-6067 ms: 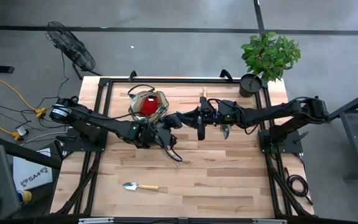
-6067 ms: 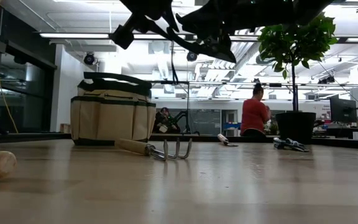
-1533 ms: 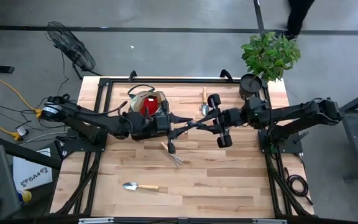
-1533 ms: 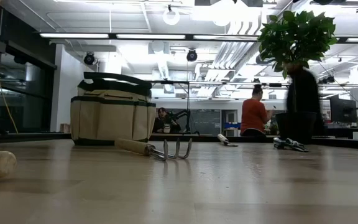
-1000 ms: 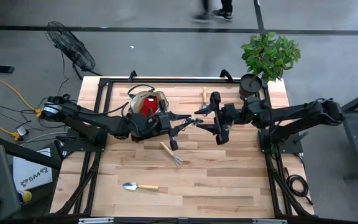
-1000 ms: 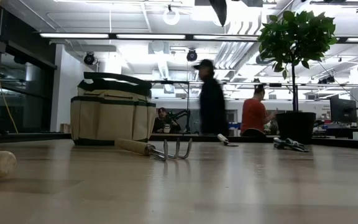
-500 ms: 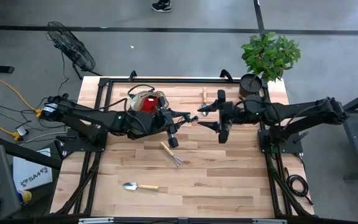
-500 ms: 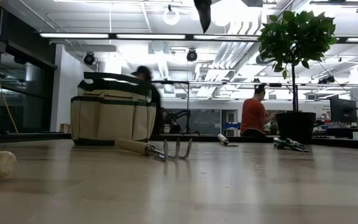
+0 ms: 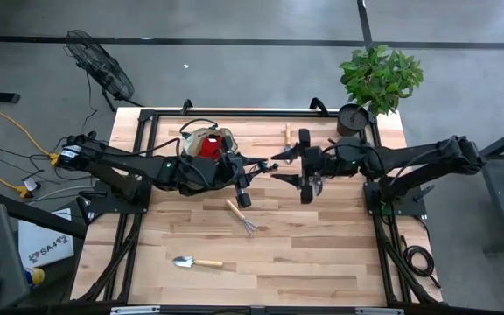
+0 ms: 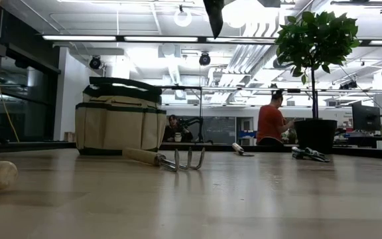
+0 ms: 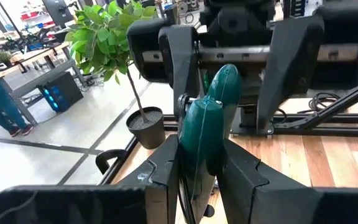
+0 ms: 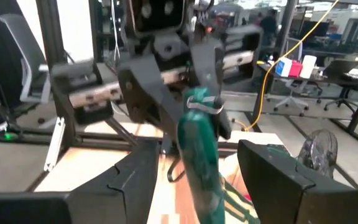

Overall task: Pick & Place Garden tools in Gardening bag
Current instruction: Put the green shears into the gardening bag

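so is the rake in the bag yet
No, the rake lies on the table, apart from the bag.

The green-handled pruning shears (image 11: 205, 134) are now gripped by the left gripper (image 9: 254, 164) alone, released by the opened right gripper (image 9: 278, 166), and raised beside the gardening bag (image 9: 206, 144).

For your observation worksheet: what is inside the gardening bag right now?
From above, the gardening bag shows a red item inside. Whatever lies beneath it is covered, and the left arm hides the bag's near edge.
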Motion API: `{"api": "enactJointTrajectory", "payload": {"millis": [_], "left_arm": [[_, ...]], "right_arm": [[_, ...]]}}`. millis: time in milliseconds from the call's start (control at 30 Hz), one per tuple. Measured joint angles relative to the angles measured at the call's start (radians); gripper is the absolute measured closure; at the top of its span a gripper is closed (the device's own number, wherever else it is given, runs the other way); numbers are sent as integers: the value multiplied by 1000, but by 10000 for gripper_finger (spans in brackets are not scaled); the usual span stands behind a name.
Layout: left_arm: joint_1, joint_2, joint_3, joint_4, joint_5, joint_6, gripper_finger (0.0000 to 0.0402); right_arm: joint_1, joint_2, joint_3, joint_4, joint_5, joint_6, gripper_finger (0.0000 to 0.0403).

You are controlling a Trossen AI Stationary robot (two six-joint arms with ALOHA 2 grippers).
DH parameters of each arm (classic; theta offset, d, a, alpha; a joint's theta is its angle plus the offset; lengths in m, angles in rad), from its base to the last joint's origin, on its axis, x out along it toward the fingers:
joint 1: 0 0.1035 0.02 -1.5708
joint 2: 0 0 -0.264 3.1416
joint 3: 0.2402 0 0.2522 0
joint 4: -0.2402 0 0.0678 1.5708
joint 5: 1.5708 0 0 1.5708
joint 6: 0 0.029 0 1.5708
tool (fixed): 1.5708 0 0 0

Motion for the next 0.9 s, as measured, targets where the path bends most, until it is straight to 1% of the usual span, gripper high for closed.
{"api": "enactJointTrajectory", "payload": {"millis": [133,367,500,800,900], "left_arm": [[0,0,0,-1,0,-1,326],[0,0,0,-28,0,-7,326],[0,0,0,-29,-1,-7,326],[0,0,0,-40,-1,-17,326],[0,0,0,-40,-1,-18,327]], "right_arm": [[0,29,-2,27,0,-15,190],[0,34,-1,43,3,-34,196],[0,34,-1,44,3,-36,228],[0,30,-1,43,-8,-68,335],[0,30,-1,43,-21,-72,340]]}}
